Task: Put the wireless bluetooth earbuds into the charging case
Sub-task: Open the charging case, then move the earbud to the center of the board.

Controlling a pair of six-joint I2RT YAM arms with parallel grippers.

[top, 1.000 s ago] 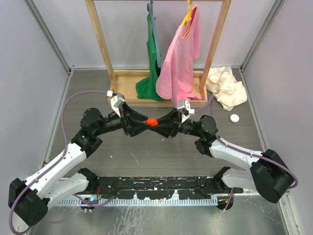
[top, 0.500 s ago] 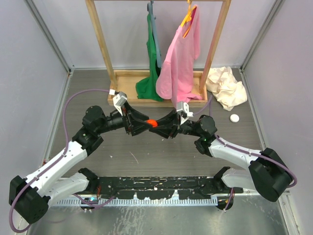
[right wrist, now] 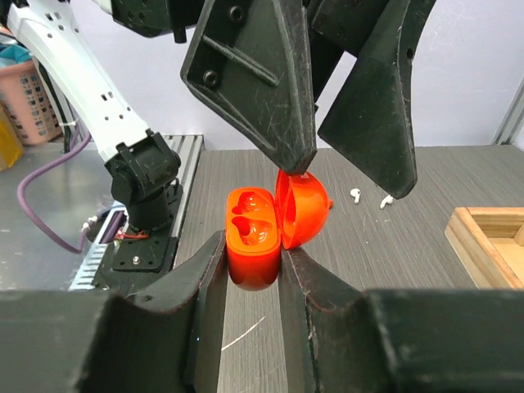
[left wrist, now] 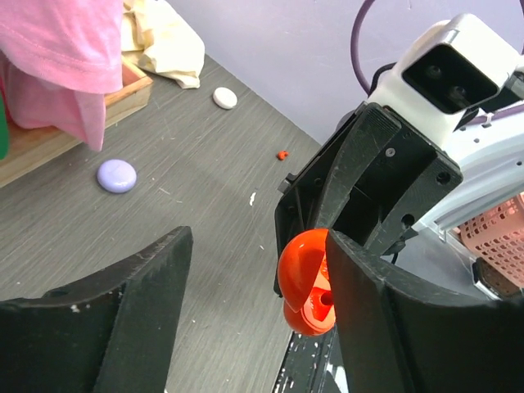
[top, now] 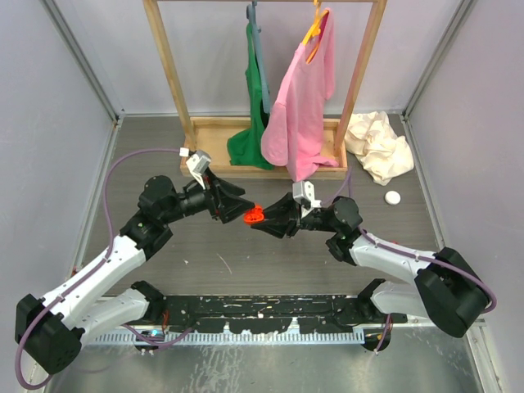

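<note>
Two white earbuds [right wrist: 354, 195] lie loose on the grey table [right wrist: 426, 246], off at three o'clock of the orange charging case [right wrist: 246, 237] in the right wrist view. The right gripper [right wrist: 250, 264] is clamped on the case's base, holding it off the table with the lid [right wrist: 304, 205] swung open and both sockets empty, likely to present them for loading. The left gripper [top: 233, 205], at ten o'clock of the case from above, has its jaws apart and carries nothing
</note>
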